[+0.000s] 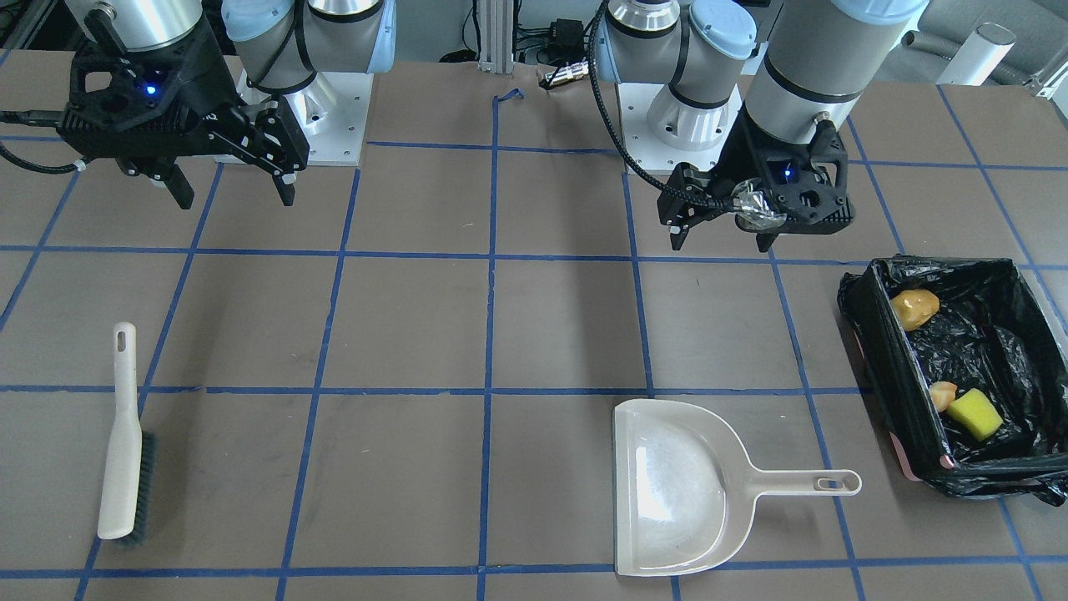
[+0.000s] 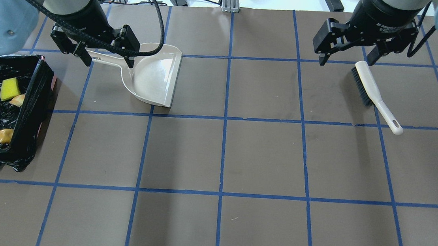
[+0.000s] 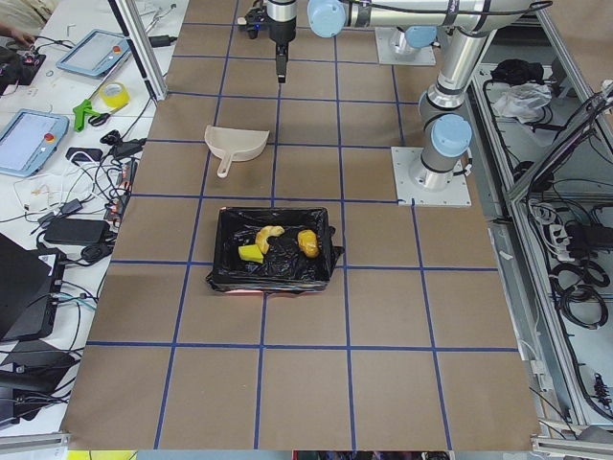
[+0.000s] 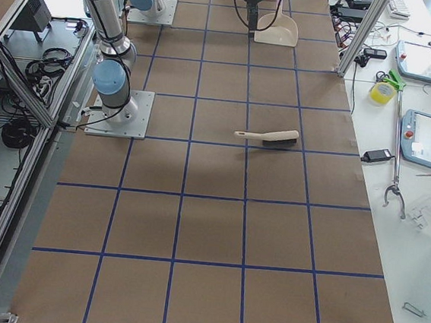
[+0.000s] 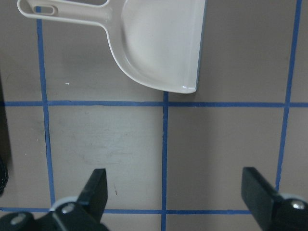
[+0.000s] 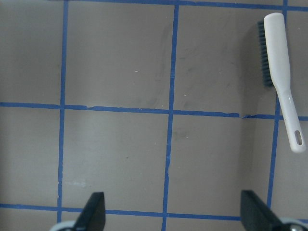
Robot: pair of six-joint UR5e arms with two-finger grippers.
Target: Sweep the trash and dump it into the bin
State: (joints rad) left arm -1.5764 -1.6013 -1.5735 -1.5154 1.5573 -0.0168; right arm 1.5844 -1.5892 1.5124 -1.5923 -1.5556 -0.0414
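I find left gripper (image 5: 175, 192) spread wide, empty | right gripper (image 6: 168, 211) spread wide, empty | trash (image 1: 974, 414) inside bin (image 1: 894, 377) | dustpan (image 1: 676, 492) and brush (image 1: 125, 442) lie on table (image 1: 567, 334), ungripped

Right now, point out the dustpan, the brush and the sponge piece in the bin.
dustpan (image 1: 676, 491): exterior front-facing view, on the middle of its scoop.
brush (image 1: 125, 434): exterior front-facing view, on the white back, where handle meets bristles.
sponge piece (image 1: 974, 414): exterior front-facing view, on its yellow face.
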